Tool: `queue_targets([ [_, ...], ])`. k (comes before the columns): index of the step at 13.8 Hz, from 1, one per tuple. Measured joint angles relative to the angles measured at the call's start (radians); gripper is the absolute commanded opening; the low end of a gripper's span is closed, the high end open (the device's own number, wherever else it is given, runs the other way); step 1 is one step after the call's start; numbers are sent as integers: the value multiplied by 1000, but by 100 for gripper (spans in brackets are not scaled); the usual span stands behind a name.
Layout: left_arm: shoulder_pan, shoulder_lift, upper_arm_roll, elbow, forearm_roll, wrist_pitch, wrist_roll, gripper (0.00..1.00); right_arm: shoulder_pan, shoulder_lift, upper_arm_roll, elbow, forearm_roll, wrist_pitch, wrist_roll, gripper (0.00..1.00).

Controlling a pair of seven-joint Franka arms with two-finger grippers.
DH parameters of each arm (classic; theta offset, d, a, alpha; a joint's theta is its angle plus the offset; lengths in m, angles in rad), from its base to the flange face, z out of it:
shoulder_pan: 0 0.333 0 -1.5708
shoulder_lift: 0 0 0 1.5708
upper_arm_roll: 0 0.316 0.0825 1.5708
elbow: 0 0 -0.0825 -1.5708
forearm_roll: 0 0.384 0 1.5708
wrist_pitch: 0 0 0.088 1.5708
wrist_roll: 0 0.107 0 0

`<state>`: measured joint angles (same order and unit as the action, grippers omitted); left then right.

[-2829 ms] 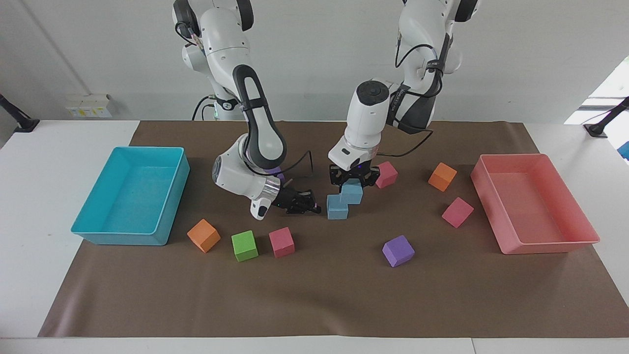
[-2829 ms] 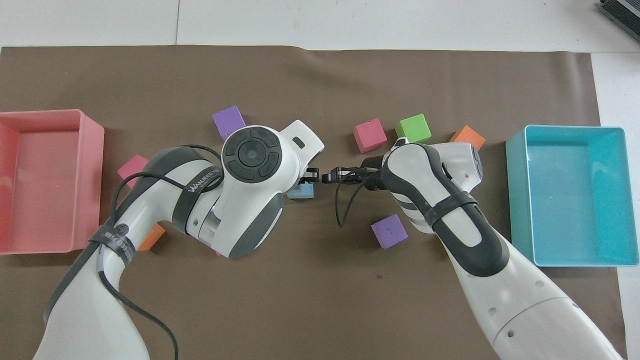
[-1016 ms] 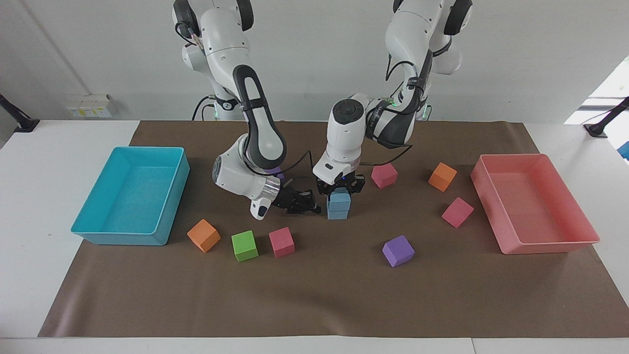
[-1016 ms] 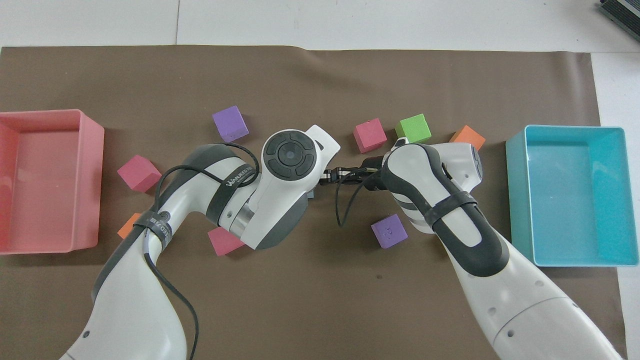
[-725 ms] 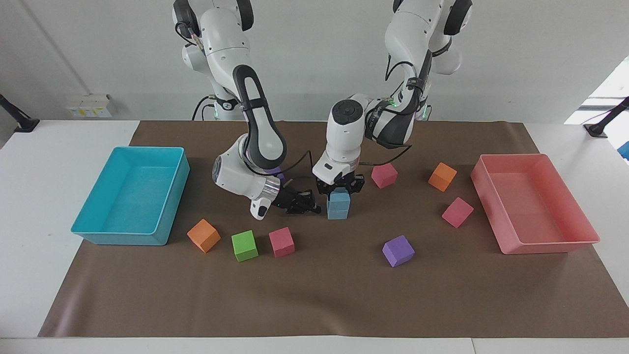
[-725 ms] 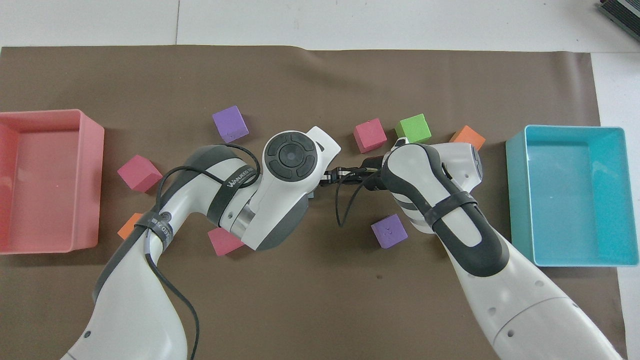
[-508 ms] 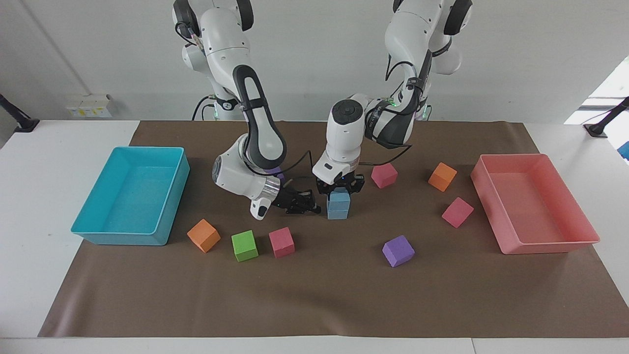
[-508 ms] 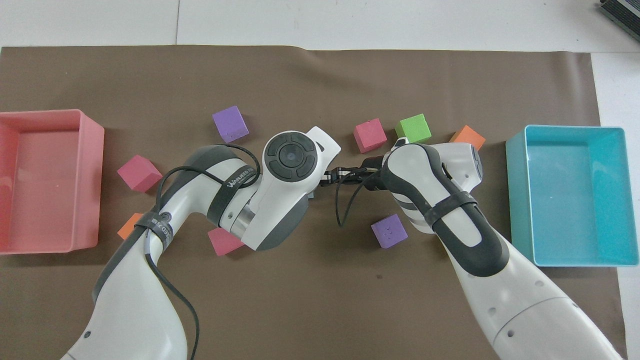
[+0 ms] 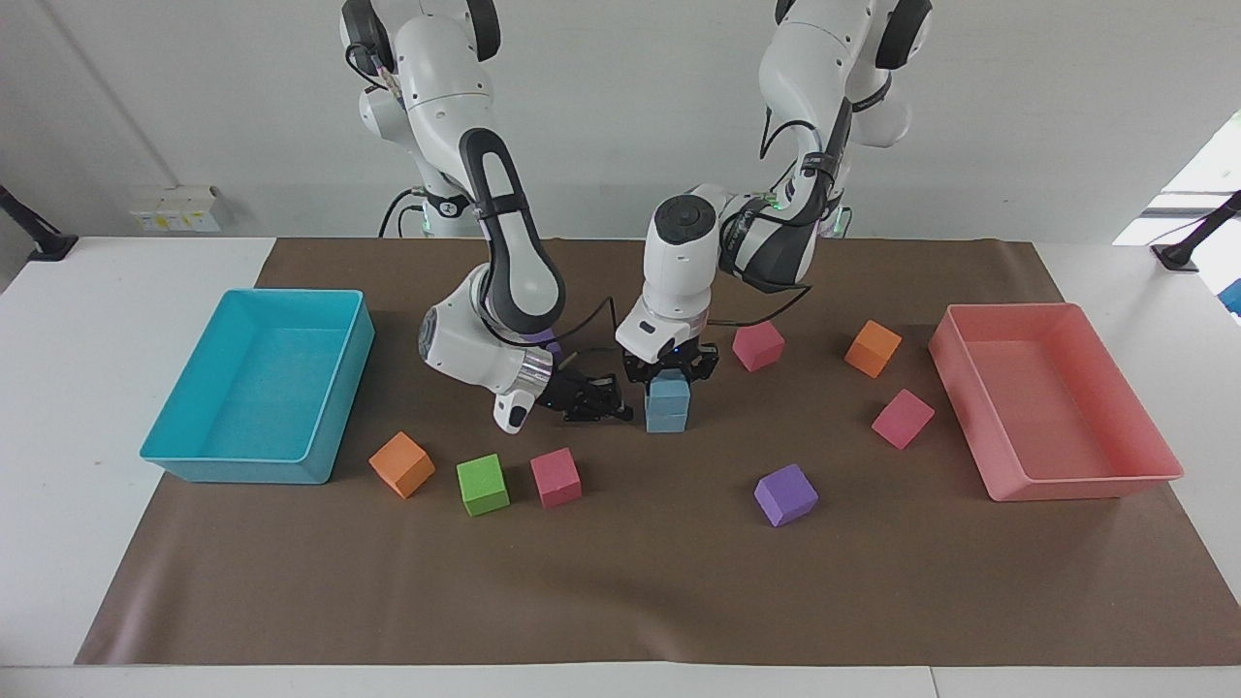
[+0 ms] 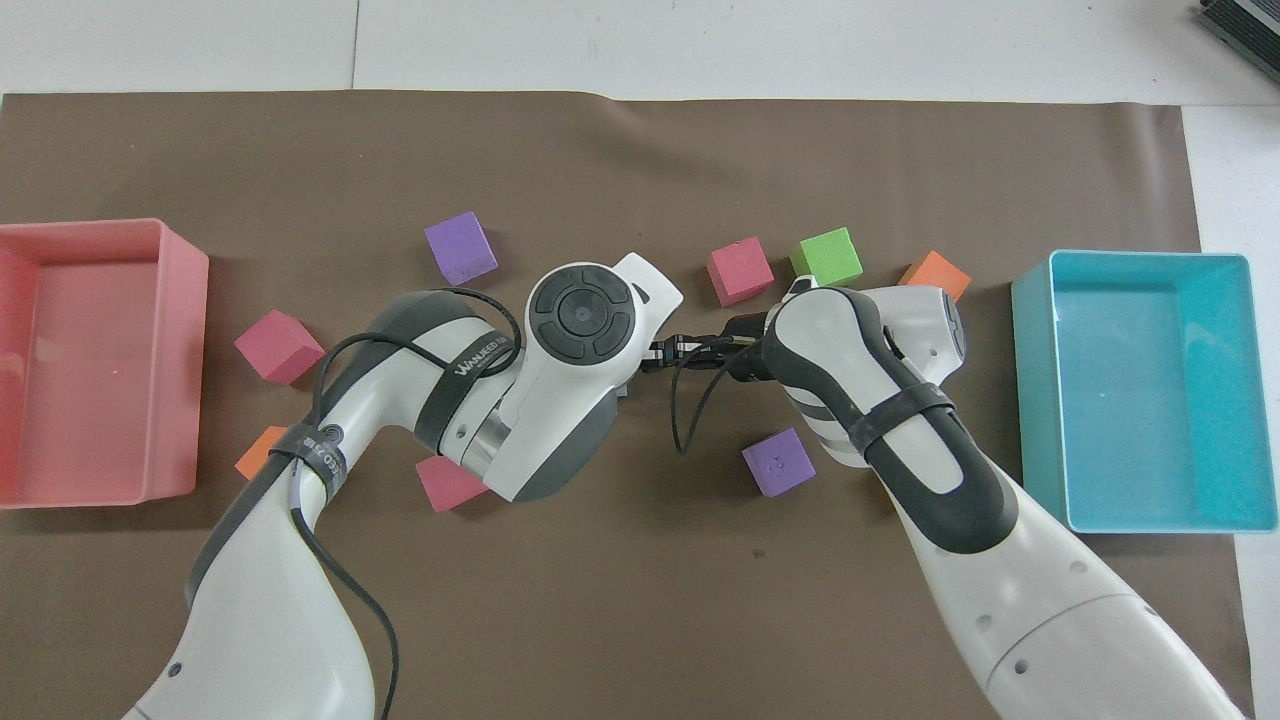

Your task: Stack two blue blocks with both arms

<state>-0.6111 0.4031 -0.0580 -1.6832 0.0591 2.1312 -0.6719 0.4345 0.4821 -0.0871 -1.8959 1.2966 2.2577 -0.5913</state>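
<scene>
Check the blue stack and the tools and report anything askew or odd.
Nothing stands out. The upper blue block sits squarely on the lower blue block, edges lined up. The left tool is shut on the upper one; the right tool, shut and empty, rests beside the stack.

One camera sits high across the table (image 9: 58,407), facing the robots. The other looks steeply down from above their end. Both share the whole brown mat (image 10: 640,150).

Two sky-blue foam cubes (image 9: 668,402), a turquoise plastic tray (image 9: 257,388), a salmon-pink plastic tray (image 9: 1052,402), a plain brown paper mat (image 9: 620,582); loose foam cubes are orange, green, pink, purple.
</scene>
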Motion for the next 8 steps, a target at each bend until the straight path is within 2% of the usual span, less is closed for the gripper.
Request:
queue_targets([
  [5,0,0,0,-1,0,0,0,81,0,0,0,-1,0,0,0,0],
  [8,0,0,0,-2,0,0,0,100,0,0,0,-2,0,1,0,0],
])
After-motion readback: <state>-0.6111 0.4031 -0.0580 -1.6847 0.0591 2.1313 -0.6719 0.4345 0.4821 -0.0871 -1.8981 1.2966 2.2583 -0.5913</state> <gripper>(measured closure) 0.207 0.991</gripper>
